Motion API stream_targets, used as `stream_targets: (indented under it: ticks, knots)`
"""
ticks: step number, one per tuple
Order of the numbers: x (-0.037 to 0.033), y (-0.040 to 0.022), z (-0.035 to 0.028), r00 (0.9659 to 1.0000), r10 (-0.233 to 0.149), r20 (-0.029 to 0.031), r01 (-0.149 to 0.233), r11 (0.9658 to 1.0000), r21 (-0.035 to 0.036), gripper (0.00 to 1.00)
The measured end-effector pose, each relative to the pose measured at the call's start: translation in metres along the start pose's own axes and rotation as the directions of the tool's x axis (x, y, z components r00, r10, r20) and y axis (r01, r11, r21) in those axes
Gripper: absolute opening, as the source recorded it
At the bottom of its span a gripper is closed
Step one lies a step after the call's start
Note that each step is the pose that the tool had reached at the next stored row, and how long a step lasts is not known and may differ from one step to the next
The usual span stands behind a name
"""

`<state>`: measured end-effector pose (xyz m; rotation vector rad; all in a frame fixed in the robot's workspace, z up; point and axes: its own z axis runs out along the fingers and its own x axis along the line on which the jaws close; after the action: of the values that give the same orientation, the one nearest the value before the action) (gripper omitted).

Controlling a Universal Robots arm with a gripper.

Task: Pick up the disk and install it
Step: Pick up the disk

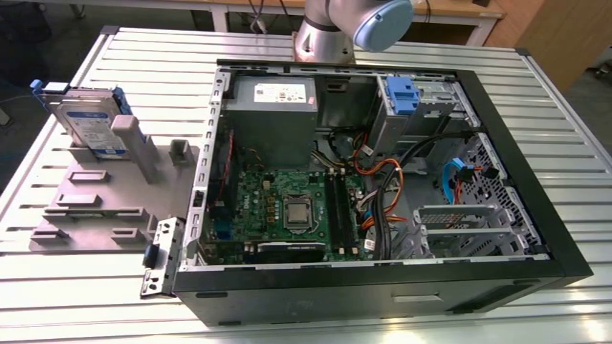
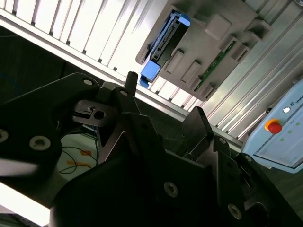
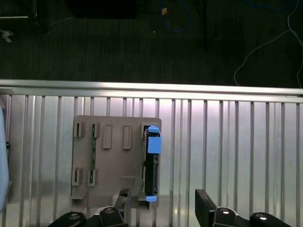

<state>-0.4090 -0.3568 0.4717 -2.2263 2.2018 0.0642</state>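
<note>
Disk (image 1: 91,122): stood on edge in grey fixture (image 1: 96,215); judged rigid, dense, shock-sensitive, best pinched across its flat faces. Gripper (image 3: 162,196): hung spread, empty, well apart.

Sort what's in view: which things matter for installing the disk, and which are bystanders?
Job: disk, upright in grey holder; open gripper; open computer case.
Bystanders: power supply; motherboard; metal bracket beside the case.
</note>
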Motion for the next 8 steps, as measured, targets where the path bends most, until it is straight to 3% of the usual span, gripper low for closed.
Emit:
stream_targets:
  ticks: [8]
  knots:
    - [0.0002, -0.0001, 0.004, 1.0, 0.0, 0.0, 0.0, 1.0, 0.0, 0.65]
